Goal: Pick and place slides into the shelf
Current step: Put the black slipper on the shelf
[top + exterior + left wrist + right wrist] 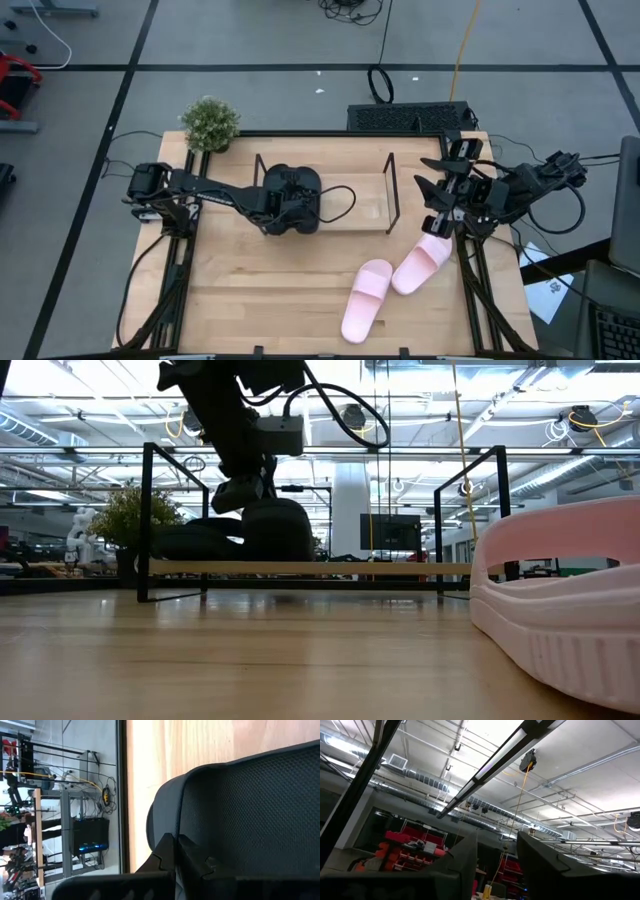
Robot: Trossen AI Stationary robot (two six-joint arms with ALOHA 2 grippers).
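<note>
Two black slides [292,186] lie side by side in the left part of the shelf [392,190]; the low view shows them low and dark [250,532] behind the shelf's rods [145,520]. My left gripper [272,208] reaches in from the table's left, slanting down, shut at the nearer black slide [240,810]. Two pink slides [365,298] [422,266] lie sole-down on the table near the front right; one fills the right of the low view [560,610]. My right gripper [433,178] is raised at the table's right, pointing up, open [497,865] and empty. My left gripper's shut fingertips [172,851] lie against the smooth rim at the rounded end of a black slide [162,827], beside its textured face. The fingers come slanting down from the table's left. Whether any of the slide is between them, I cannot tell. The slide rests in the shelf.
A small potted plant [210,122] stands at the table's far left corner. A black box lies beyond the far edge. The right part of the shelf holds nothing. Bare wood lies at the front left of the table.
</note>
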